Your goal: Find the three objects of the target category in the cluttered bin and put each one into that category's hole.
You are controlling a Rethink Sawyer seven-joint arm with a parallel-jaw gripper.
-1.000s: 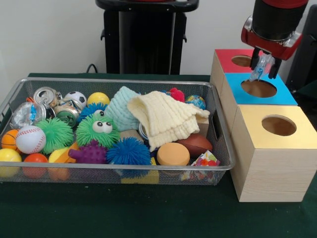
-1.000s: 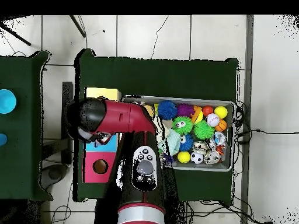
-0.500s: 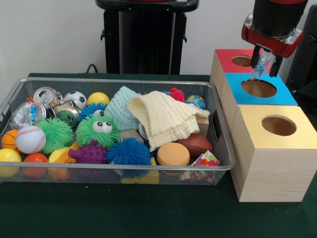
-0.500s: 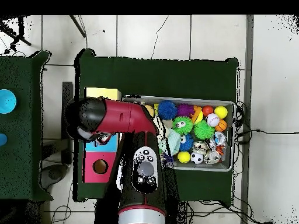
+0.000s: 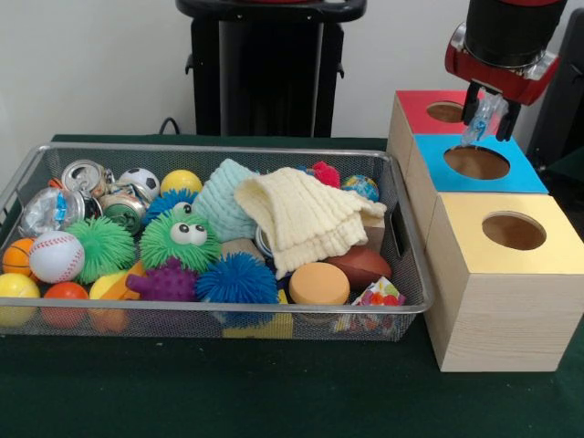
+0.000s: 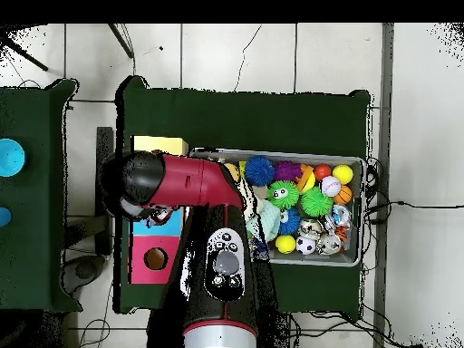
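Note:
In the front view my gripper [image 5: 487,125] hangs over the blue box's hole [image 5: 476,162], shut on a small clear wrinkly bottle [image 5: 480,123] that pokes down between the fingers. A second clear bottle with a blue-and-white label [image 5: 46,210] lies in the left end of the silver wire-mesh bin [image 5: 219,147]. I cannot see a third bottle. In the overhead view the red arm [image 6: 186,186] reaches over the boxes and hides the gripper; the bin [image 6: 355,259] lies to its right.
Three wooden boxes with round holes stand in a row right of the bin: red top [image 5: 429,109], blue top [image 5: 520,173], yellow top [image 5: 511,233]. The bin holds balls, spiky toys, a cream knitted cloth [image 5: 306,219] and metal cans [image 5: 84,173].
The gripper has risen slightly over the blue box with the bottle still in it. The things in the bin have not moved.

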